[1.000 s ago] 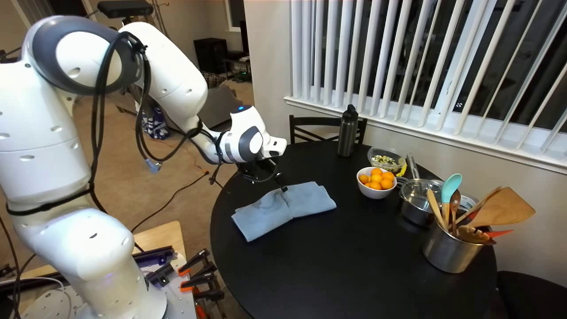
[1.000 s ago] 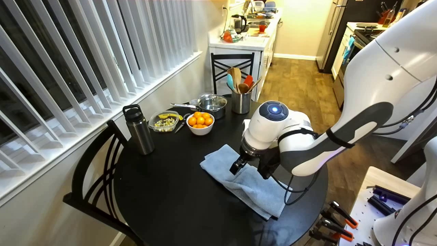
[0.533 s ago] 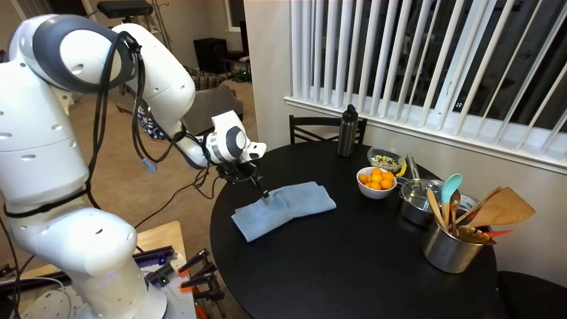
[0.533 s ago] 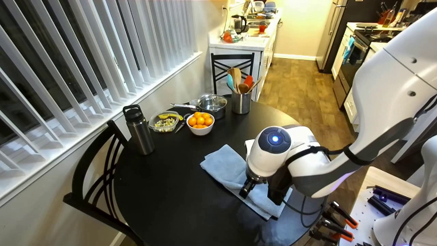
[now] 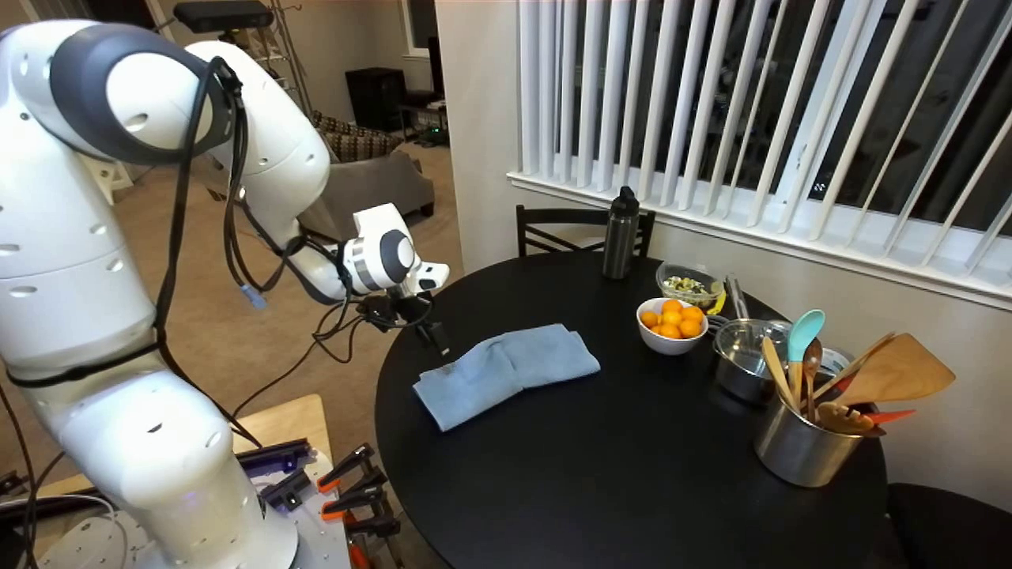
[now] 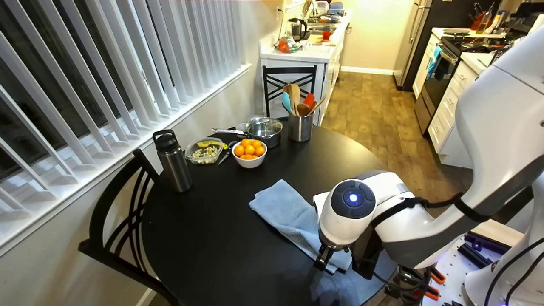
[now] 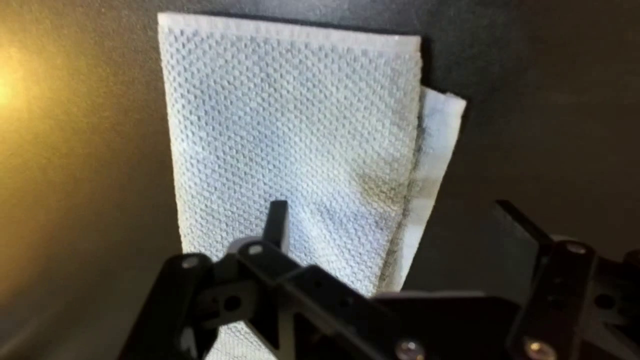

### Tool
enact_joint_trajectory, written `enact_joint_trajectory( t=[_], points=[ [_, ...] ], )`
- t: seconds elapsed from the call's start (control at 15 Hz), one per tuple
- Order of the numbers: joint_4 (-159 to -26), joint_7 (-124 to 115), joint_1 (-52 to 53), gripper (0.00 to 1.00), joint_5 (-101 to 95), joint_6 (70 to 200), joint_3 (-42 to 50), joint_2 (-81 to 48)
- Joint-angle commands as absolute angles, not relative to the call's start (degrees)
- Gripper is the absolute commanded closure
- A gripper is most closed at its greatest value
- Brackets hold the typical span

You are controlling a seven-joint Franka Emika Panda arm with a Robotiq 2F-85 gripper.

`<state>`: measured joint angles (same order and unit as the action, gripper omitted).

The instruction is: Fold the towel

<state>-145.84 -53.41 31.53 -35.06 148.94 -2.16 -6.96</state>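
Note:
The grey-blue towel (image 5: pixel 506 371) lies folded into a strip on the black round table, with a crease across its middle. It also shows in an exterior view (image 6: pixel 287 210), where the arm hides part of its near end. In the wrist view the towel (image 7: pixel 285 120) shows a textured top layer, with a lower layer sticking out along its right edge. My gripper (image 7: pixel 390 205) is open and empty, fingers wide apart. In the wrist view its left finger is over the towel and its right finger is past the edge, over bare table. In an exterior view the gripper (image 5: pixel 439 346) is just above the towel's end.
A white bowl (image 5: pixel 668 346) of oranges, a clear food container (image 5: pixel 688 284), a steel pot (image 5: pixel 739 371), a steel utensil holder (image 5: pixel 802 450) and a dark bottle (image 5: pixel 621 237) stand on the black table (image 5: pixel 632 474). Clamps (image 5: pixel 356 490) sit by the robot base.
My open gripper has moved from the towel's middle toward its end nearest the robot base. The towel's outline stays the same; its surface there looks a little smoother.

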Motion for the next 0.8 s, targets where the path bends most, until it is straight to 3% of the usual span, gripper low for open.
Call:
enact_joint_trajectory(
  t=[0.0, 0.73],
  points=[
    [-147.23, -54.76, 25.38, 0.00, -36.54, 149.53, -5.27, -7.46],
    [-145.29, -52.19, 22.17, 0.00, -36.04, 152.35, -7.20, -13.09]
  ],
)
